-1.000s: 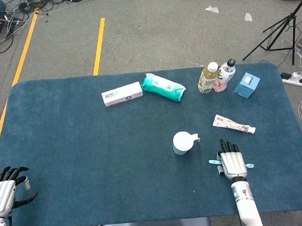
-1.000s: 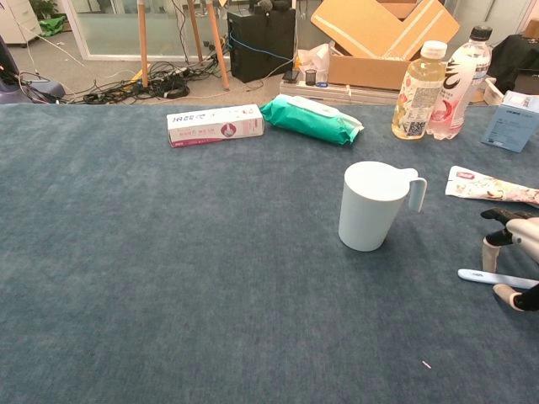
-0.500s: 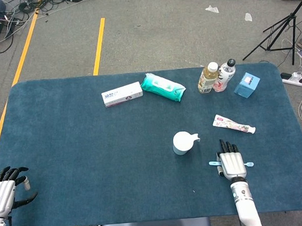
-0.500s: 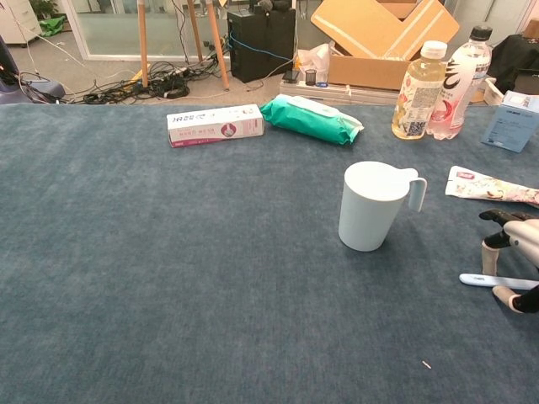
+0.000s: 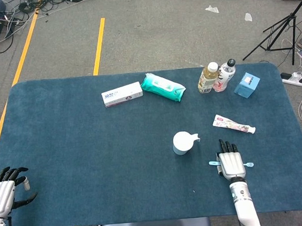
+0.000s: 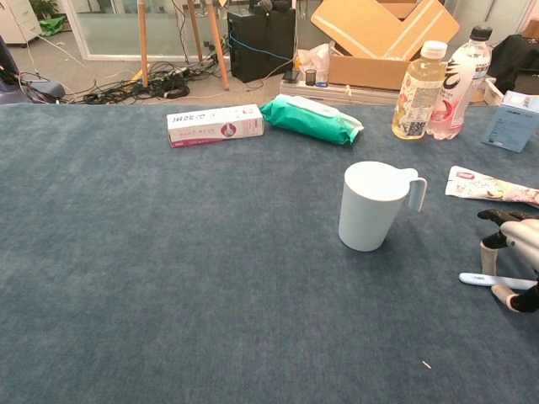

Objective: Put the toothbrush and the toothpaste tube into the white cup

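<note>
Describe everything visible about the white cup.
The cup is plain white, apparently plastic, slightly tapered toward its base, with a flat handle at the rim pointing toward the table's right side. It stands upright, mouth open, on the blue table, near the middle and somewhat right. Nothing shows inside it from the head view. Nothing touches it; the right hand lies apart, to its right and nearer the robot.

Two robotic hands, human-shaped. Right hand: pale silver-grey back plate with ridged, segmented knuckle covers; black fingers; narrow black band at wrist; smooth white cylindrical forearm below. In chest view, right hand shows pale shell and pale tips on thumb and one finger. Left hand: same silver-grey ribbed back, black fingers, white fingertip cap on one.
</note>
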`<control>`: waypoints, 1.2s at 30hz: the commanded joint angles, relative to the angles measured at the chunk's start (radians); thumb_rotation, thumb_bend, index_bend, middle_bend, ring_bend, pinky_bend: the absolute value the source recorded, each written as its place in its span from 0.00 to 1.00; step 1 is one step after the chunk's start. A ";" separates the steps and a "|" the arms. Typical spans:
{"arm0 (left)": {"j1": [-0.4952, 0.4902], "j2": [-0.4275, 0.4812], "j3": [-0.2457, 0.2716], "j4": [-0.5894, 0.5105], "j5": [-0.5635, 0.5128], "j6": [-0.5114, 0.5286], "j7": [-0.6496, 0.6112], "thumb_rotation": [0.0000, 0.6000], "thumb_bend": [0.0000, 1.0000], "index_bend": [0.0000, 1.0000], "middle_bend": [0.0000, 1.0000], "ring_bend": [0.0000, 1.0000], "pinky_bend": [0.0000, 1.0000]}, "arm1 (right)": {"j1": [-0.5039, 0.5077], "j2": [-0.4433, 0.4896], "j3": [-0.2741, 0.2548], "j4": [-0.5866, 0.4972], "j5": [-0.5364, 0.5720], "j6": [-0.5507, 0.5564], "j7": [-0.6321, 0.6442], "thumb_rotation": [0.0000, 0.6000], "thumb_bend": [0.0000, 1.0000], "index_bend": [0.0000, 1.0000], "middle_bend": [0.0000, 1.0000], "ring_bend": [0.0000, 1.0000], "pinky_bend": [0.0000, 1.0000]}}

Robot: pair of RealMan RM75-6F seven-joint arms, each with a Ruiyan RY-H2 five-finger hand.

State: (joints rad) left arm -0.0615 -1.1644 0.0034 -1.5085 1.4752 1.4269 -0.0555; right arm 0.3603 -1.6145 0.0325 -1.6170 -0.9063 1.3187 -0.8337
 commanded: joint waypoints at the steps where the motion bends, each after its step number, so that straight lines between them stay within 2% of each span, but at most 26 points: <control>1: 0.000 0.000 0.000 0.000 0.000 0.000 0.000 1.00 0.15 0.63 0.27 0.21 0.11 | 0.000 -0.001 0.000 0.001 0.000 0.000 -0.001 1.00 0.34 0.55 0.01 0.00 0.11; 19: 0.001 0.000 0.000 0.002 -0.001 -0.003 -0.002 1.00 0.15 0.63 0.27 0.21 0.11 | -0.005 -0.002 -0.003 -0.005 -0.022 0.005 0.001 1.00 0.35 0.59 0.03 0.00 0.11; 36: 0.001 0.000 -0.001 -0.002 -0.001 -0.003 0.006 1.00 0.15 0.63 0.27 0.21 0.11 | -0.046 0.077 -0.001 -0.135 -0.139 0.086 0.075 1.00 0.35 0.60 0.04 0.00 0.11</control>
State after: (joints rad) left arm -0.0606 -1.1641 0.0028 -1.5110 1.4743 1.4241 -0.0492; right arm 0.3183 -1.5432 0.0305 -1.7456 -1.0387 1.3986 -0.7638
